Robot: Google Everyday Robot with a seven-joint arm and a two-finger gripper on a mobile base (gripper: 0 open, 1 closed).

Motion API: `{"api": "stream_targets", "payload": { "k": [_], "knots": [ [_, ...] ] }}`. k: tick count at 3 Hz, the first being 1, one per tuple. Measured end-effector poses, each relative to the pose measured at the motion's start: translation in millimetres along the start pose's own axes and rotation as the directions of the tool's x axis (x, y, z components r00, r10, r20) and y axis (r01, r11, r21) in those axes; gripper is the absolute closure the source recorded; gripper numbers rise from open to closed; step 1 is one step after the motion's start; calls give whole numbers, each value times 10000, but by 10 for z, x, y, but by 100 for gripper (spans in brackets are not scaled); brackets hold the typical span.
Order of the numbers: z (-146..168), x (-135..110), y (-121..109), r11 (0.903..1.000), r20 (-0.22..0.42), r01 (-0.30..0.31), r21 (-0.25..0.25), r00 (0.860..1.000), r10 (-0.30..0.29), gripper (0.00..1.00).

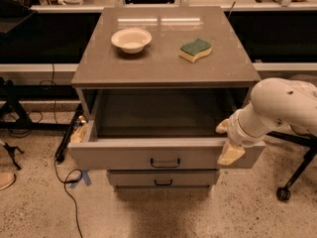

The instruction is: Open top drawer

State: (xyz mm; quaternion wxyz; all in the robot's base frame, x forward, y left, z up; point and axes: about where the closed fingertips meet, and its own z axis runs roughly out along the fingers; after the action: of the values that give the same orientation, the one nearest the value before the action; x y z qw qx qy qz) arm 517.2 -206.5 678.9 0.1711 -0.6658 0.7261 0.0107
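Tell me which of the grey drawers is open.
The top drawer, the widest one: it is pulled out, its deep box showing. The narrower drawer beneath is shut. The gripper is at the open front's right end.
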Motion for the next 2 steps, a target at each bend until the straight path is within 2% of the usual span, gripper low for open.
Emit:
{"api": "stream_targets", "payload": {
  "k": [1, 2],
  "knots": [
    [3, -3, 3, 10000, 0, 8, -12, 10000, -8, 0],
    [93, 49, 3, 9983, -3, -2, -590, 10000, 2, 0]
  ]
}}
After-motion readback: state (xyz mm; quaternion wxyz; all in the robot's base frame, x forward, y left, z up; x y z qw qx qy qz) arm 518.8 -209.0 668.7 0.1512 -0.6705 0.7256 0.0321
